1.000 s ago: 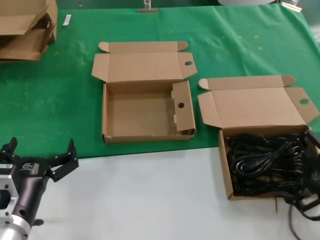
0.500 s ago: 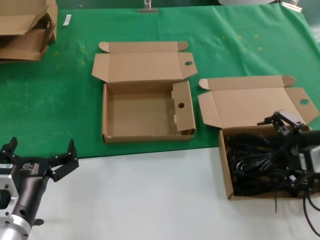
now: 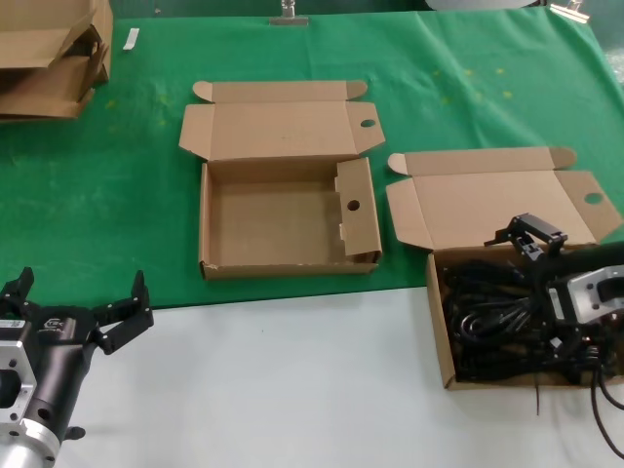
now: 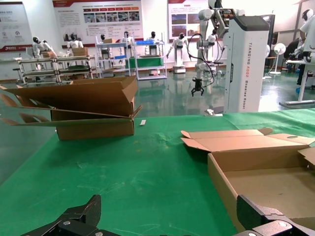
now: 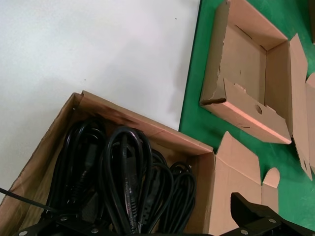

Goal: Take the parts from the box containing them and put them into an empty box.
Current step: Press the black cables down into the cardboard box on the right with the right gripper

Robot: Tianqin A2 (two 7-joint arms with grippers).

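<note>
In the head view, the right gripper (image 3: 546, 292) hovers at lower right with its fingers spread, empty, directly over the box of cords (image 3: 444, 331). The black power cords (image 3: 497, 322) lie just beneath it, their loops running left to right in the box. The empty box (image 3: 210, 219) sits at centre frame. The left gripper (image 3: 76, 304), also spread, waits at lower left, far from the cords, so the right arm is nearer
</note>
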